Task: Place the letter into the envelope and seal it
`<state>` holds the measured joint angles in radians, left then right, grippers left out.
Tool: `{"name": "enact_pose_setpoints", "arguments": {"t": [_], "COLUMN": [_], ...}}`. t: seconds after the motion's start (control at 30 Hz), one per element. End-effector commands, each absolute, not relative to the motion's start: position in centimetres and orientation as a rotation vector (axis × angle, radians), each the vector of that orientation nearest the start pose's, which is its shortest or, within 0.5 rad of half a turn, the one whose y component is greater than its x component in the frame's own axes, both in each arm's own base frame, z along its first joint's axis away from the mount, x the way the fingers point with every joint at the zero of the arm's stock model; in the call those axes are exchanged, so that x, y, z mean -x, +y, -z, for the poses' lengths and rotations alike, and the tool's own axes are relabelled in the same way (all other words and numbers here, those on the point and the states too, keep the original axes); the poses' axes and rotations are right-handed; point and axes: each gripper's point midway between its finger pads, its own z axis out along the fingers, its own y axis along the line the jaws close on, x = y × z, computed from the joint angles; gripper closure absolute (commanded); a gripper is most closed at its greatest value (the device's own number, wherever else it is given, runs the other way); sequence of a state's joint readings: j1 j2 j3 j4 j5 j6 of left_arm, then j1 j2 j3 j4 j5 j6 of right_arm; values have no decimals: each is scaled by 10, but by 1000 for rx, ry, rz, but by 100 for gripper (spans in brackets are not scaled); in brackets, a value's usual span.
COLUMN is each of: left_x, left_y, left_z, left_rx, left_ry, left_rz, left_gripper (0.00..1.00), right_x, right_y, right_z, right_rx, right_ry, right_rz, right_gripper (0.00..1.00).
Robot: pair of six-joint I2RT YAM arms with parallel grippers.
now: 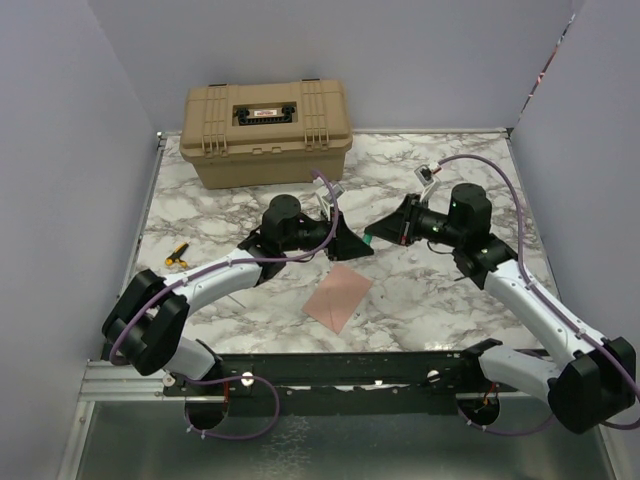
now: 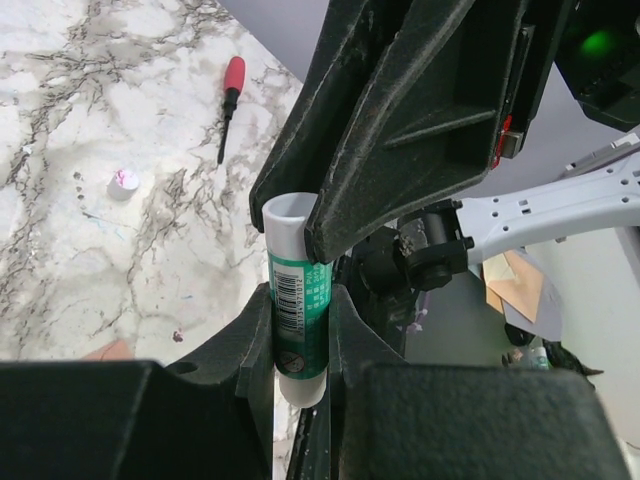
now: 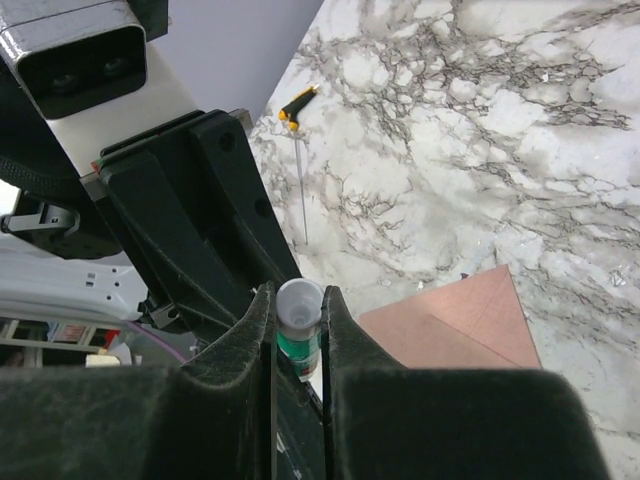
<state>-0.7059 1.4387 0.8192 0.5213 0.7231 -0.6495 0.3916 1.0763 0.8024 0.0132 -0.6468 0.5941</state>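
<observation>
The pinkish-brown envelope (image 1: 338, 297) lies flat on the marble table in front of both grippers. It also shows in the right wrist view (image 3: 455, 325), with its fold lines up. The letter is not in view as a separate sheet. A green glue stick (image 2: 298, 315) with white ends hangs in the air between the two grippers. My left gripper (image 2: 300, 300) is shut on its green body. My right gripper (image 3: 298, 300) is shut on its white end (image 3: 300, 303). The two grippers meet tip to tip above the table, left (image 1: 355, 243) and right (image 1: 385, 233).
A tan hard case (image 1: 265, 130) stands at the back left. A yellow-and-black screwdriver (image 1: 176, 255) lies at the left. A red-handled screwdriver (image 2: 230, 95) and a small white cap (image 2: 122, 183) lie on the marble beyond the grippers. Grey walls enclose the table.
</observation>
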Motion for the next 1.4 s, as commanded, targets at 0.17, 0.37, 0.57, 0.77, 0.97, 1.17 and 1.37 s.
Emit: {"name": "enact_pose_setpoints", "arguments": {"t": [0.17,0.37,0.57,0.77,0.97,1.17,1.37], "left_x": [-235,-281,-288,-240,-228,-225,-266], "left_y": [-358,-350,-350,-371,-367,-360,-347], "left_z": [-255,-225,-215,-240,-276,-280,-255], "left_rx": [-664,-519,-529,-733,-779,-811,-620], "left_ry": [1695,1829,1895,1867,1772,1721,1815], "left_rz": [1426,1164,1117,1431,1655,1677,1424], "left_gripper": [100,100,100,100,100,100,100], "right_x": [-294,-330,-332,-297,-252,-232,-311], "right_y": [237,222,227,250,267,271,260], "right_z": [-249,-238,-239,-280,-301,-308,-320], "right_rx": [52,-247,-113,519,969,1125,373], "right_ry": [1982,2099,2095,1808,1595,1541,1900], "right_rz": [-1193,-1036,-1016,-1105,-1298,-1452,-1246], "right_gripper": [100,100,100,100,100,99,59]}}
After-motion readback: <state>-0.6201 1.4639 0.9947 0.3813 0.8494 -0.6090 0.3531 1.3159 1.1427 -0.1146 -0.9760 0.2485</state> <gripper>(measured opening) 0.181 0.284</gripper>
